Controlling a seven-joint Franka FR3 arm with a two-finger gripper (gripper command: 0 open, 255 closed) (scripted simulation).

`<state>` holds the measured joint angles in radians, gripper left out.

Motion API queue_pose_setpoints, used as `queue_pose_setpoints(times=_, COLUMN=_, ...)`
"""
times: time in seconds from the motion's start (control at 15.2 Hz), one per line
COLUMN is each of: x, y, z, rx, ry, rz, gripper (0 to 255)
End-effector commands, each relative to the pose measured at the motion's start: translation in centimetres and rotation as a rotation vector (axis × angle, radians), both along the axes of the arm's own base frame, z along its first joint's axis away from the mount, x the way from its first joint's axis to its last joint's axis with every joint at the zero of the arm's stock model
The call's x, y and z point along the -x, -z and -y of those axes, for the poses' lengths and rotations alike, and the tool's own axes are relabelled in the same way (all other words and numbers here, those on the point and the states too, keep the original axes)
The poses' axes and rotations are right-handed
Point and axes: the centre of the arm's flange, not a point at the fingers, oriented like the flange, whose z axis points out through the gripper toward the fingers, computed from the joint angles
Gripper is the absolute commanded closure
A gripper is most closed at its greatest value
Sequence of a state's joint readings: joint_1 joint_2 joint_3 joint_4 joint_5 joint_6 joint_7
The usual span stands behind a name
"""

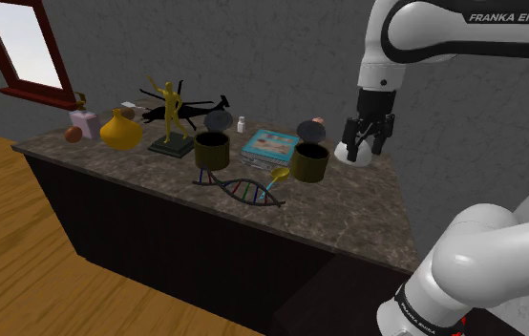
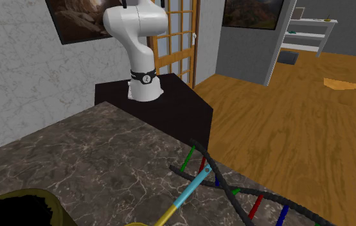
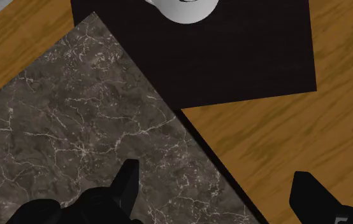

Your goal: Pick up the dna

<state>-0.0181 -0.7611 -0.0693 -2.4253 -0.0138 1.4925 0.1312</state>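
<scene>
The dna (image 1: 242,188) is a dark twisted double strand with red, blue and green rungs, lying flat near the front edge of the dark marble counter (image 1: 349,215). In the second exterior view the dna (image 2: 255,205) lies close by, beside a tool with a blue and yellow handle (image 2: 186,192). My black gripper (image 1: 365,150) hangs above the counter's far end, toward the shoulder view's right of the dna, past a dark cup (image 1: 308,162). In the wrist view the gripper (image 3: 223,191) is open, its fingers wide apart over the counter's edge with nothing between them.
On the counter stand a second dark cup (image 1: 212,150), a gold figure (image 1: 169,115), a black helicopter (image 1: 196,110), a yellow vase (image 1: 119,131) and a blue tray (image 1: 272,143). The dark stand (image 3: 245,57) and wooden floor (image 3: 296,140) lie beyond the counter's edge.
</scene>
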Motion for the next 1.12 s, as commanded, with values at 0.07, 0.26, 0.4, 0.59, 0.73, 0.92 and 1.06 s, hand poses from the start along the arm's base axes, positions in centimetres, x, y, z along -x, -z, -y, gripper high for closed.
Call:
queue_pose_setpoints(times=0.07, x=-1.2, y=0.7, z=0.2, rx=-0.008, ry=-0.010, rz=-0.005, gripper=0)
queue_pose_setpoints(times=0.26, x=-4.8, y=2.8, z=0.7, rx=-0.031, ry=-0.040, rz=-0.018, gripper=0)
queue_pose_setpoints(times=0.4, x=-7.2, y=4.2, z=1.0, rx=-0.047, ry=-0.059, rz=-0.027, gripper=0)
queue_pose_setpoints(times=0.59, x=-10.8, y=6.5, z=1.2, rx=-0.070, ry=-0.089, rz=-0.041, gripper=0)
queue_pose_setpoints(times=0.73, x=-13.2, y=8.0, z=1.3, rx=-0.085, ry=-0.109, rz=-0.050, gripper=0)
queue_pose_setpoints(times=0.92, x=-16.7, y=10.3, z=1.3, rx=-0.109, ry=-0.139, rz=-0.064, gripper=0)
queue_pose_setpoints(times=1.06, x=-19.0, y=11.8, z=1.2, rx=-0.124, ry=-0.158, rz=-0.073, gripper=0)
